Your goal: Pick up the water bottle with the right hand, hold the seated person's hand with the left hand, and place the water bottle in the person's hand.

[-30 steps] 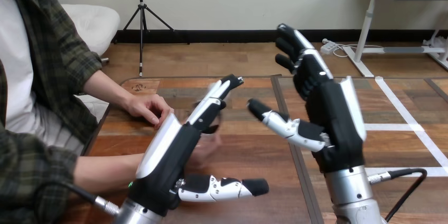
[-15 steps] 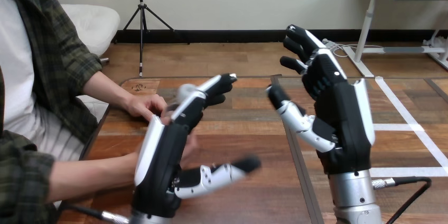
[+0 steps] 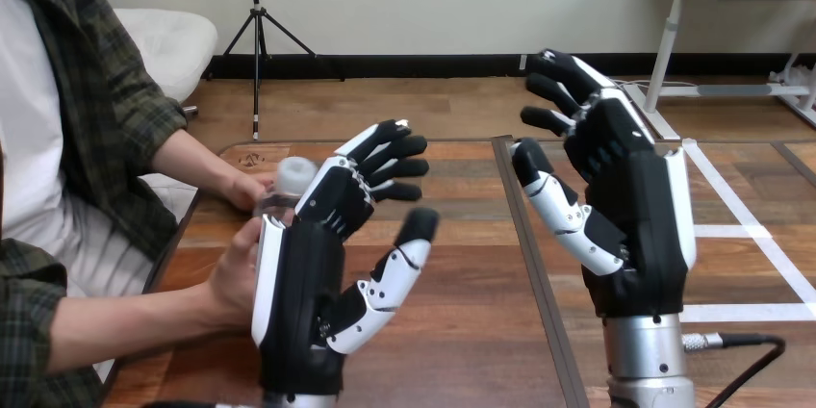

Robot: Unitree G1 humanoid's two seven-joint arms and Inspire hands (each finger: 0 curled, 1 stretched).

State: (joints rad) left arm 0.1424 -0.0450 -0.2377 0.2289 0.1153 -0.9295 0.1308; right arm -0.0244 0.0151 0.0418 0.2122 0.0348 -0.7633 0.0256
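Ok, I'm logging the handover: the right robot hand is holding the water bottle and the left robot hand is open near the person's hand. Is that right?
Not quite. In the head view the right robot hand is open and empty; the water bottle is at the person's nearer hand, partly behind the left robot hand, which is open.

Water bottle [image 3: 281,198] upright, in the person's grasp.
We noted a clear body and white cap; the person's nearer hand [image 3: 234,278] wrapped its lower part, the person's farther hand [image 3: 243,191] just beside it.
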